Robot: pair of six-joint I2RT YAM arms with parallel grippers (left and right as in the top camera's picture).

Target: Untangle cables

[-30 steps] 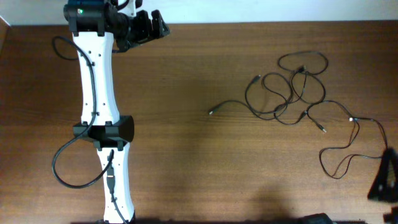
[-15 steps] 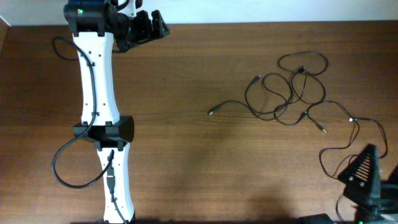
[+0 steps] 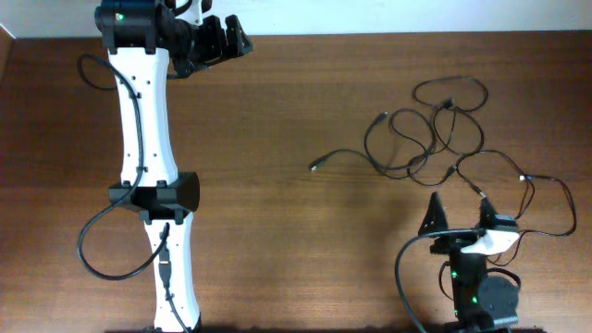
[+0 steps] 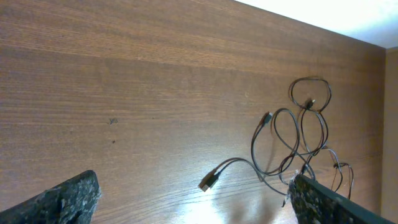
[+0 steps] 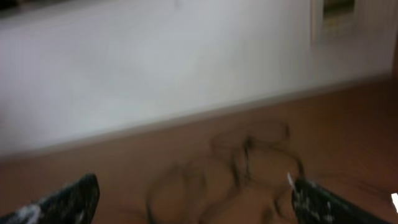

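Thin black cables (image 3: 427,155) tangle in loops on the grained table (image 3: 277,231); left claw (image 3: 222,39) and right claw (image 3: 460,208) gape wide.

No legible text, label, brand, number or sign anywhere in these three views.

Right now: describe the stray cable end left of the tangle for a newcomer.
On the brown wooden table, find the knot of thin black cables at right. One strand arcs left toward the centre, ending in a small metal-tipped plug, the leftmost end, clear of the loops.
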